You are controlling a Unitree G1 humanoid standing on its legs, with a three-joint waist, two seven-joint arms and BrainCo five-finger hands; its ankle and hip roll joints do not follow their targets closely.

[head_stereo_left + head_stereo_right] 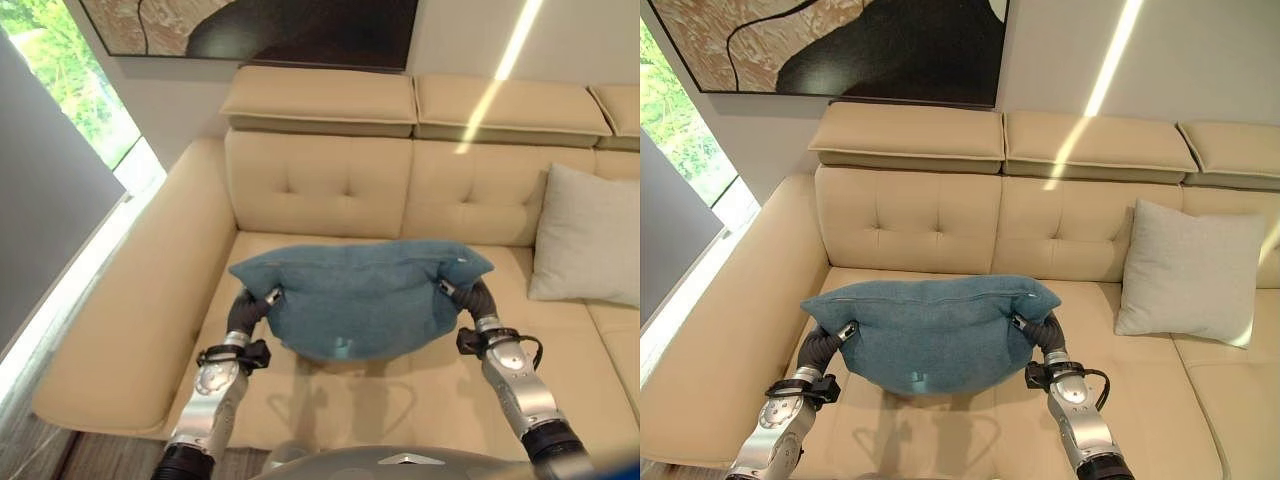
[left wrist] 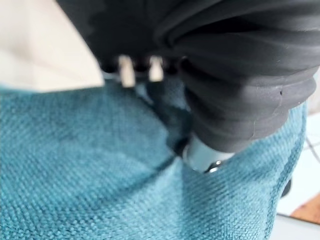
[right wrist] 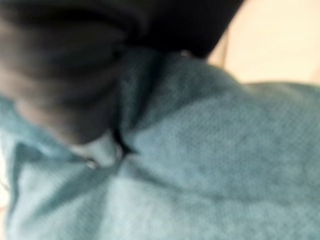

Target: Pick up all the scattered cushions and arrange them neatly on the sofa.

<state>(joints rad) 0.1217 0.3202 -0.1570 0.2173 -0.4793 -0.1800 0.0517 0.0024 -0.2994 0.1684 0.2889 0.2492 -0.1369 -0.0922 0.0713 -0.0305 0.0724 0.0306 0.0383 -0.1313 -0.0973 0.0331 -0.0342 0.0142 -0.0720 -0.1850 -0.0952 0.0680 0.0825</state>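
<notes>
The teal cushion (image 1: 930, 330) hangs above the sofa (image 1: 910, 225) seat, carried between the left robot hand (image 1: 262, 300) and right robot hand (image 1: 455, 292), each pinching fabric at one end. Its long axis runs from hand to hand, top seam uppermost. Advised: lower evenly, set it against the backrest, level with the grey cushion (image 1: 1190, 270) beyond the right hand.

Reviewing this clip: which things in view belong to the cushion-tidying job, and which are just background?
Part of the job:
- teal cushion, held up between both hands above the seat
- left robot hand and right robot hand, pressed into its ends
- pale grey cushion, leaning against the backrest
- beige sofa

Just there:
- framed picture on the wall
- window
</notes>
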